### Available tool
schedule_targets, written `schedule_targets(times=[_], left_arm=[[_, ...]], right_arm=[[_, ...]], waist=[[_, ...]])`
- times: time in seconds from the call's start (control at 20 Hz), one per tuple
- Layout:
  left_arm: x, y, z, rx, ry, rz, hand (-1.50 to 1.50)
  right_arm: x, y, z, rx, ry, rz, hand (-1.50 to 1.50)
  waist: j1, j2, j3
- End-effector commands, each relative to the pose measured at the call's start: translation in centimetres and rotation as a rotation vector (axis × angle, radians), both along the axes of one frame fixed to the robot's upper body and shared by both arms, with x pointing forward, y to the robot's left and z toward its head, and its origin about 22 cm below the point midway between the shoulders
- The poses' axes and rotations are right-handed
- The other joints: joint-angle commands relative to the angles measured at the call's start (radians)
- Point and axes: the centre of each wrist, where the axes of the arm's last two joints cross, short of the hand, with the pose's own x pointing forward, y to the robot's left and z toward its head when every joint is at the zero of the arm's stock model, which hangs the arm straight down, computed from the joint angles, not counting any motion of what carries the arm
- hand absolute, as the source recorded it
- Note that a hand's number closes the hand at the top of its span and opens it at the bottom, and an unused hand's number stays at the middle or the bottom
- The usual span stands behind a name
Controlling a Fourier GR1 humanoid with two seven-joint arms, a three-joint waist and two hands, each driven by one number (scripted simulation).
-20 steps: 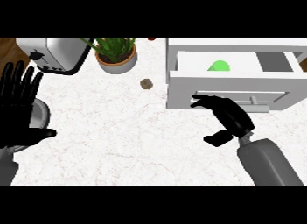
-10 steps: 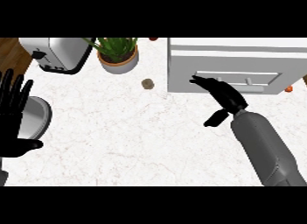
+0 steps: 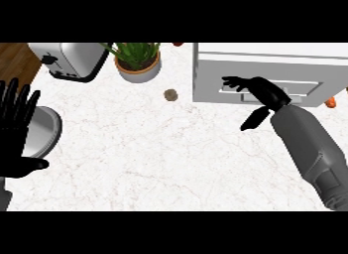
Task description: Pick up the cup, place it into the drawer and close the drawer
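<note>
The white drawer unit point(image 3: 275, 64) stands at the back right of the counter with its drawer front flush, so the drawer is closed. No cup shows; the green one seen inside earlier is hidden by the closed front. My right hand point(image 3: 262, 90) rests against the drawer front by the handle point(image 3: 308, 92), fingers spread and nearly straight, thumb hanging down, holding nothing. At the view's left edge my left hand point(image 3: 11, 130) stays open with fingers up, over a metal bowl point(image 3: 46, 130).
A toaster point(image 3: 68, 58) sits at the back left and a potted plant point(image 3: 138, 59) stands beside it. A small brown round thing point(image 3: 172, 94) lies on the marble counter point(image 3: 162, 158) left of the drawer unit. Something orange point(image 3: 331, 102) peeks out at the right edge.
The drawer was open with the green cup inside one second ago; my right hand pushed it in, and it is now closed. The left hand barely moved.
</note>
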Motion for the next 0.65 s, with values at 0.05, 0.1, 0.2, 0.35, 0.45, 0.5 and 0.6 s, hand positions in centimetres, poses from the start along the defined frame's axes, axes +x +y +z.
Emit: schedule_targets(times=[0.05, 0.1, 0.2, 0.35, 0.45, 0.5, 0.6], left_arm=[[0.5, 0.0, -0.2, 0.019, -0.012, -0.016, -1.5], [0.7, -0.7, -0.8, 0.007, -0.008, -0.021, -1.5], [0.2, -0.8, -0.1, 0.004, -0.015, -0.034, -1.5], [0.6, -0.5, 0.3, 0.015, -0.011, -0.028, -1.5], [0.6, -0.8, 0.2, 0.018, -0.01, -0.029, -1.5], [1.1, -2.2, -0.4, 0.016, -0.011, -0.031, -1.5], [1.0, -1.6, -0.5, 0.021, -0.018, -0.029, -1.5]], right_arm=[[2.2, -1.8, 3.8, -0.027, 0.036, -0.115, -1.5], [1.6, -2.5, 2.5, -0.022, 0.037, -0.11, -1.5], [1.6, -3.8, 3.1, -0.04, 0.039, -0.122, -1.5], [1.7, -3.8, 3.3, -0.024, 0.038, -0.126, -1.5], [1.4, -4.8, 3.1, -0.014, 0.041, -0.125, -1.5], [1.7, -4.1, 3.4, -0.019, 0.03, -0.122, -1.5], [2.3, -4.1, 4.5, -0.004, 0.03, -0.12, -1.5]], waist=[[0.025, 0.032, 0.007], [0.023, 0.036, 0.007], [0.028, 0.029, 0.008], [0.049, 0.039, 0.009], [0.047, 0.038, 0.009], [0.038, 0.04, 0.009], [0.035, 0.036, 0.007]])
